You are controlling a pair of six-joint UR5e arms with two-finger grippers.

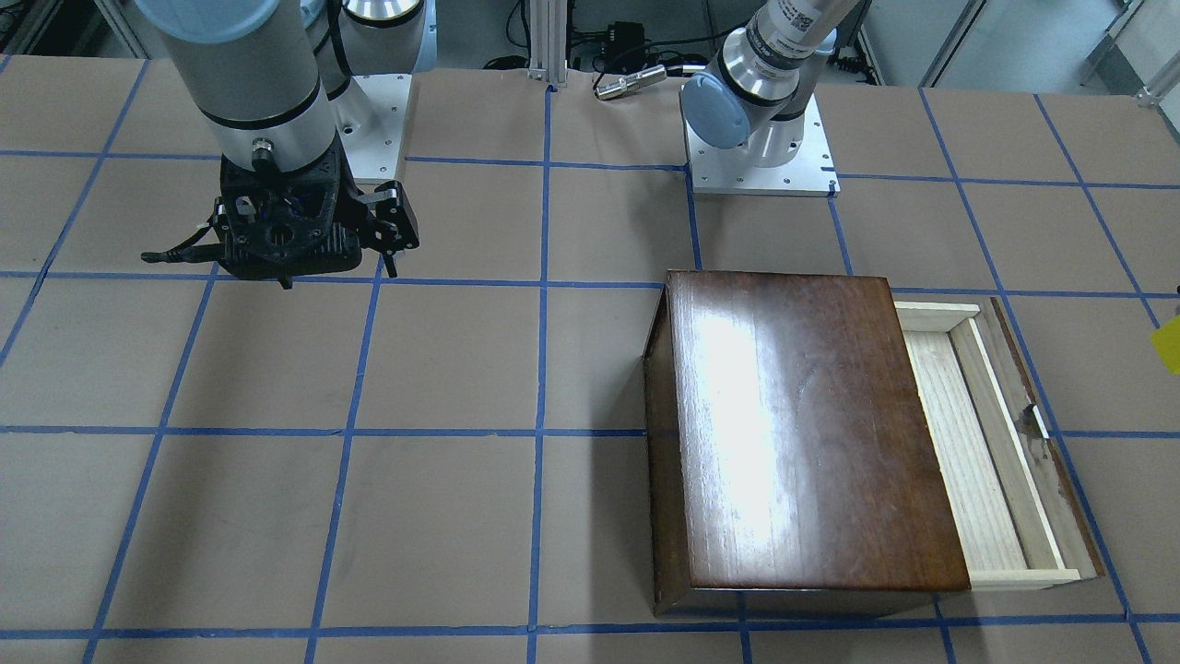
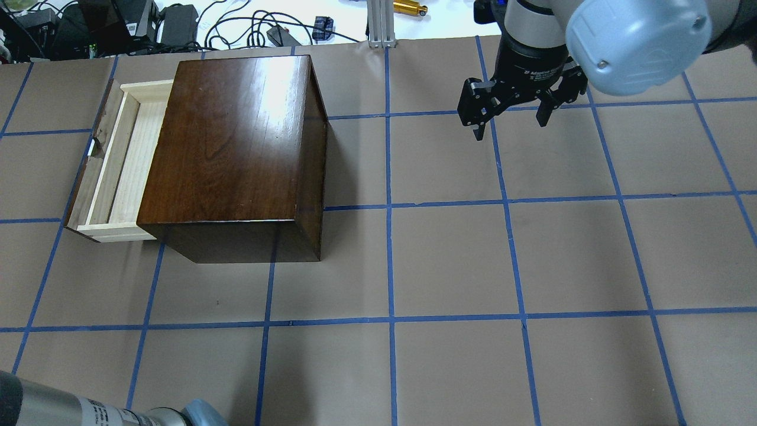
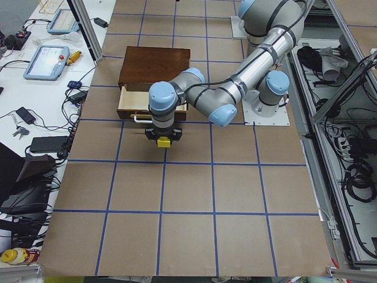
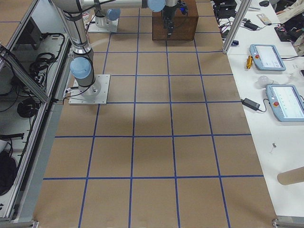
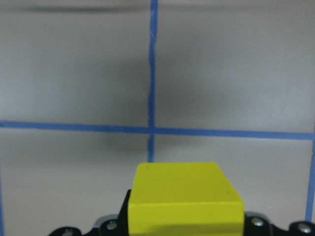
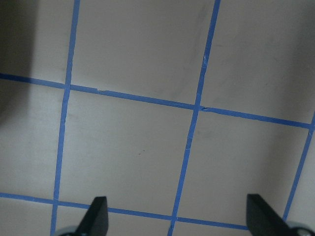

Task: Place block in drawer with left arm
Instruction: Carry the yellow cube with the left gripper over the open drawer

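The yellow block [image 5: 182, 191] sits between the jaws of my left gripper [image 3: 164, 139], which is shut on it above the table over a blue tape crossing. The block also shows in the exterior left view [image 3: 164, 142] and at the right edge of the front view [image 1: 1169, 343]. The drawer [image 2: 127, 160] is pulled out of the dark brown box [image 2: 236, 154], and its visible pale-wood floor [image 1: 968, 461] is bare. My left gripper hangs just beyond the drawer's front panel [image 3: 132, 112]. My right gripper [image 2: 511, 121] is open and empty, far from the box.
Blue tape lines grid the brown table. The arm bases [image 1: 761, 157] stand at the robot's edge. A metal post [image 2: 378, 23] and cables lie at the far edge. Tablets [image 3: 44, 62] lie on a side bench.
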